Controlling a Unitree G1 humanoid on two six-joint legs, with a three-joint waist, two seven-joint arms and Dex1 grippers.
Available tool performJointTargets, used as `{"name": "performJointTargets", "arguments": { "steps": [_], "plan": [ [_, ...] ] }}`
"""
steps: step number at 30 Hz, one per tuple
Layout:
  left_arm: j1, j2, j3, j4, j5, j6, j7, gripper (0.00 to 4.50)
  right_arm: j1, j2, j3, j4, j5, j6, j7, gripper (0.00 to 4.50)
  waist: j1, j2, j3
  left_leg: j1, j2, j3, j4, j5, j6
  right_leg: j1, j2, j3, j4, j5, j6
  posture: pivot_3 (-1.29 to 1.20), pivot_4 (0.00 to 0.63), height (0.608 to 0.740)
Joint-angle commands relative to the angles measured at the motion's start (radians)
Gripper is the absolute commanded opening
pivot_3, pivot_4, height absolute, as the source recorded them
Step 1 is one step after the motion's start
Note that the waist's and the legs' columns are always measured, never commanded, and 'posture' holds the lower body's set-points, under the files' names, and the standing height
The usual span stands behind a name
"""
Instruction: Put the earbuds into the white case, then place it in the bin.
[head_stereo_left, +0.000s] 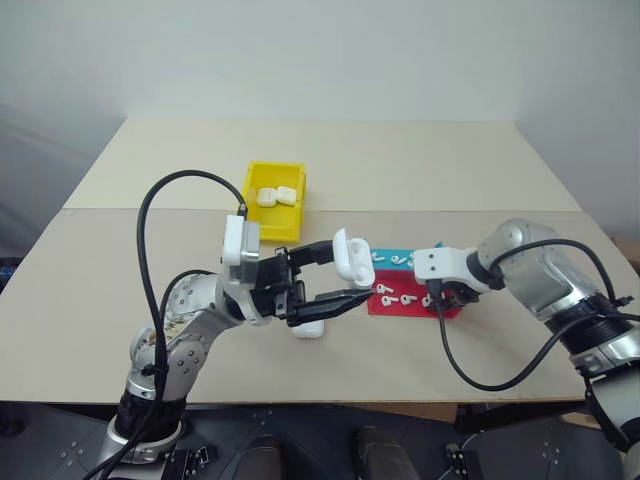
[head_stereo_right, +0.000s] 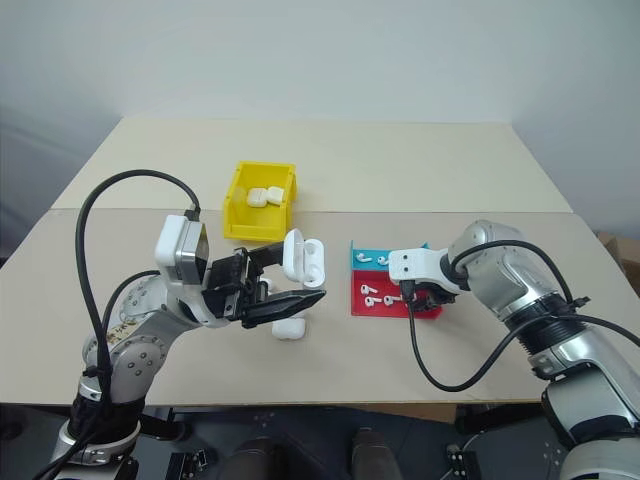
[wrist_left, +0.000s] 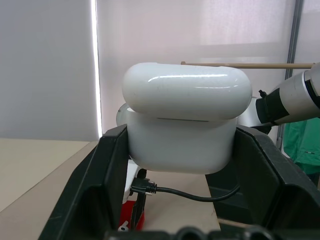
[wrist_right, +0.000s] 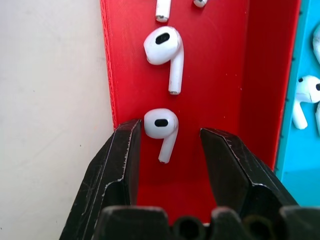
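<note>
Your right gripper (wrist_right: 170, 145) sits low over the red tray (wrist_right: 220, 75), fingers partly apart w/ one earbud (wrist_right: 161, 125) between them, hugging the 9 o'clock finger, not yet pinched; a second earbud (wrist_right: 164, 49) lies just past it at 12 o'clock; more buds rest in the teal tray (wrist_right: 307, 165) beside the red one. Your left gripper (head_stereo_left: 335, 278) is clamped on the white case (head_stereo_left: 352, 260), lid flipped up, held off the table (head_stereo_left: 120, 300) at 9 o'clock of the red tray. The head cam adds what the wrist cams lack: the bin (head_stereo_left: 274, 199) at 11 o'clock of the held case w/ two cases inside; a spare case (head_stereo_left: 309, 328) on the table under the left gripper.
</note>
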Motion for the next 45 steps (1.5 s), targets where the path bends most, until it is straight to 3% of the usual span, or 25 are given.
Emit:
{"name": "performJointTargets", "arguments": {
  "steps": [1,3,6,10,15,21,27,30,34,38,45],
  "plan": [
    [-0.017,0.003,0.004,-0.017,-0.006,-0.014,-0.007,2.82,0.001,0.0,-0.014,-0.006,-0.012,-0.02,0.015,2.09,0.0,0.0,0.0,0.0,0.0,0.0,0.0,0.0,0.0,0.0,0.0,0.0,0.0,0.0,0.0,0.0,0.15,0.74],
    [-0.016,0.004,0.005,-0.018,-0.006,-0.015,-0.006,2.82,0.006,-0.001,-0.01,-0.004,-0.017,-0.026,0.017,1.71,0.001,0.0,0.0,0.0,0.0,0.0,0.0,0.0,0.0,0.0,0.0,0.0,0.0,0.0,0.0,0.0,0.15,0.74],
    [-0.014,0.004,0.007,-0.019,-0.007,-0.014,-0.002,2.82,0.015,-0.002,-0.011,-0.008,-0.02,-0.027,0.019,0.78,0.0,0.0,0.0,0.0,0.0,0.0,0.0,0.0,0.0,0.0,0.0,0.0,0.0,0.0,0.0,0.0,0.15,0.74],
    [-0.01,0.004,0.01,-0.021,-0.008,-0.011,0.006,2.82,0.033,-0.011,-0.029,-0.035,-0.012,-0.008,0.015,0.69,0.001,0.0,0.0,0.001,0.0,0.0,0.0,0.0,0.0,0.001,0.0,0.0,0.0,0.0,0.0,0.0,0.15,0.74],
    [-0.023,-0.014,0.017,-0.007,-0.018,-0.004,0.038,2.82,0.071,-0.023,-0.17,-0.156,0.086,0.134,0.002,0.69,0.001,0.0,0.0,0.0,0.0,0.0,0.0,0.0,0.0,0.0,0.0,0.0,0.0,0.0,0.0,0.0,0.15,0.74],
    [-0.043,-0.042,0.013,-0.007,-0.036,0.004,0.063,2.82,0.216,0.013,-0.535,-0.431,0.351,0.407,-0.075,0.69,0.005,0.0,0.0,-0.001,0.0,-0.003,0.0,0.0,0.0,0.0,0.0,-0.001,0.0,0.0,0.0,0.0,0.15,0.74],
    [-0.061,-0.021,0.007,0.028,-0.032,0.007,0.017,2.82,0.252,0.27,-1.032,-0.602,0.745,0.564,-0.284,0.69,0.001,0.0,0.0,0.0,0.0,-0.004,0.0,0.0,0.0,0.001,0.0,0.0,0.001,0.0,0.0,0.0,0.15,0.74],
    [-0.077,-0.021,0.001,0.051,-0.027,0.006,0.003,2.82,0.247,0.36,-1.156,-0.702,0.97,0.648,-0.386,0.69,0.002,0.0,0.0,0.0,0.0,-0.004,0.0,0.0,0.0,0.001,0.0,0.0,0.001,0.0,0.0,0.0,0.15,0.74],
    [-0.094,-0.027,-0.009,0.068,-0.024,0.004,-0.003,2.82,0.244,0.431,-1.182,-0.803,1.222,0.692,-0.553,0.69,-0.001,0.0,0.0,0.0,0.0,-0.004,0.0,0.0,0.0,0.001,0.0,0.0,0.001,0.0,0.0,0.0,0.15,0.74],
    [-0.103,-0.034,-0.015,0.078,-0.022,0.003,-0.006,2.82,0.244,0.45,-1.099,-0.866,1.366,0.665,-0.717,0.69,-0.002,0.0,0.0,0.0,0.0,-0.004,-0.001,0.0,0.0,0.001,0.0,0.0,0.001,0.0,0.0,0.0,0.15,0.74],
    [-0.114,-0.045,-0.016,0.084,-0.023,0.005,-0.003,2.82,0.254,0.421,-0.931,-0.863,1.406,0.584,-0.804,0.69,-0.002,0.0,0.0,0.0,0.0,-0.004,-0.001,0.0,0.0,0.001,0.0,0.0,0.0,0.0,0.0,0.0,0.15,0.74]
  ]
}}
